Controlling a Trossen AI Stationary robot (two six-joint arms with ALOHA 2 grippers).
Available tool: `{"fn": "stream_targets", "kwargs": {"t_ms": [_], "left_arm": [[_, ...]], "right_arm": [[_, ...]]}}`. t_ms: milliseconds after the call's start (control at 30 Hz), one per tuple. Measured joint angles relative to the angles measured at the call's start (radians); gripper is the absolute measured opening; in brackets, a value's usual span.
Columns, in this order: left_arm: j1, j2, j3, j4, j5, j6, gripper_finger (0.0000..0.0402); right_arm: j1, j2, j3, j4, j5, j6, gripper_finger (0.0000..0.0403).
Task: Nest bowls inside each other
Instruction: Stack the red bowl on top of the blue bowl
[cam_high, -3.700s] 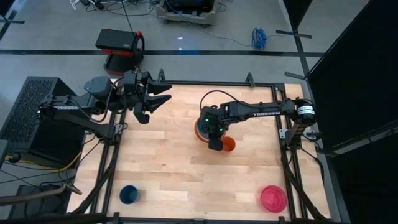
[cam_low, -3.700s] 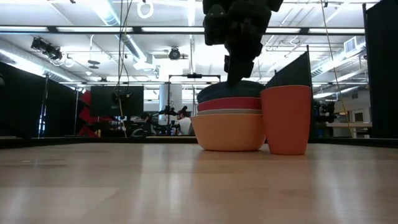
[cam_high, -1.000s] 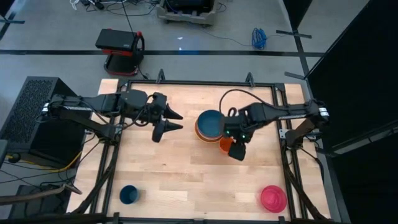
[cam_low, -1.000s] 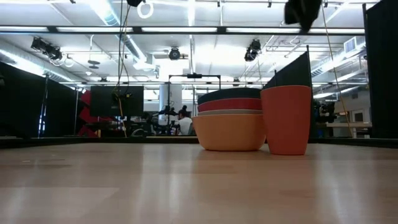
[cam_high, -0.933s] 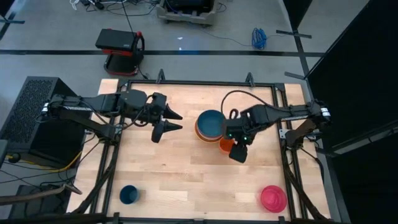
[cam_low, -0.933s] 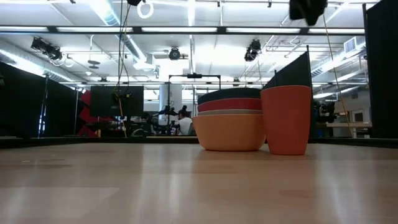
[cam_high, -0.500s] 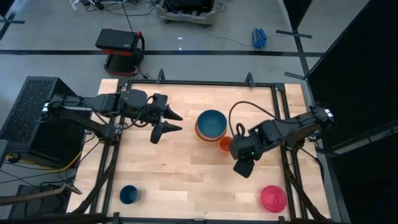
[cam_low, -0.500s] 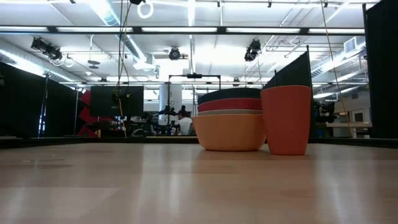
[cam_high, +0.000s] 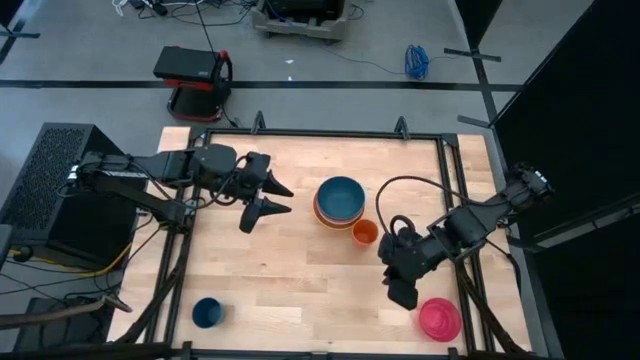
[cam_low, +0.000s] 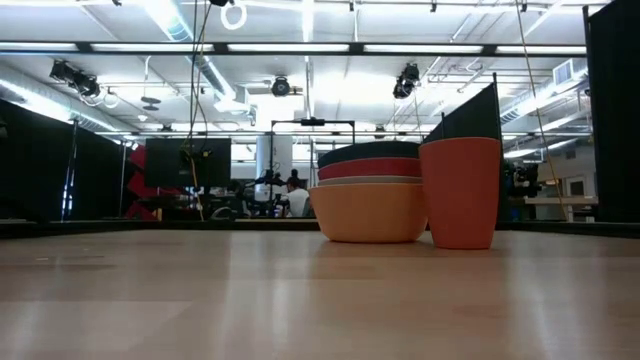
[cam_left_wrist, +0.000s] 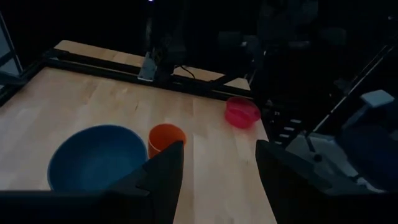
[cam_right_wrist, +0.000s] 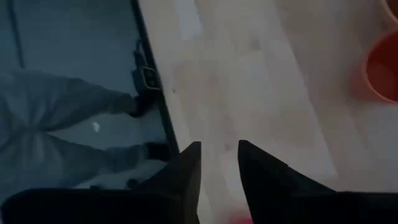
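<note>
Near the table's middle stands a stack of bowls (cam_high: 341, 200) (cam_low: 370, 195): orange at the bottom, then white, red and a teal bowl (cam_left_wrist: 96, 158) on top. A magenta bowl (cam_high: 439, 318) (cam_left_wrist: 241, 112) rests on its base alone at the near right corner. My right gripper (cam_high: 404, 294) (cam_right_wrist: 219, 180) hovers just left of it, open, pointing steeply down, nothing between its fingers. My left gripper (cam_high: 290, 199) (cam_left_wrist: 217, 174) waits open, left of the stack and raised.
A small orange cup (cam_high: 365, 233) (cam_low: 460, 192) stands close to the stack's near right side. A small dark blue cup (cam_high: 207, 312) stands at the near left. The black frame rail (cam_right_wrist: 152, 93) runs along the table's edge, with what looks like a person's legs (cam_right_wrist: 56, 124) beyond it.
My right gripper has swung away from the stack and the orange cup, toward the table's near edge and a little to the right, ending beside the magenta bowl. The teal bowl has settled down into the stack; the other bowls and cups have stayed where they were.
</note>
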Motion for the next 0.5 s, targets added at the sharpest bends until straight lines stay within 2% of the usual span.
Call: {"fn": "stream_targets", "kwargs": {"t_ms": [267,400,500], "left_arm": [[0.000,0.000,0.000,0.004,0.004,-0.029,0.0188],[0.000,0.000,0.000,0.011,0.004,-0.057,0.0188],[0.000,0.000,0.000,0.015,-0.016,-0.072,0.0188]], "right_arm": [[0.054,-0.140,-0.217,0.353,0.059,-0.044,0.0050],[0.088,-0.271,-0.420,0.516,0.065,0.078,0.0051],[0.117,-0.343,-0.510,0.548,0.059,0.145,0.0061]]}}
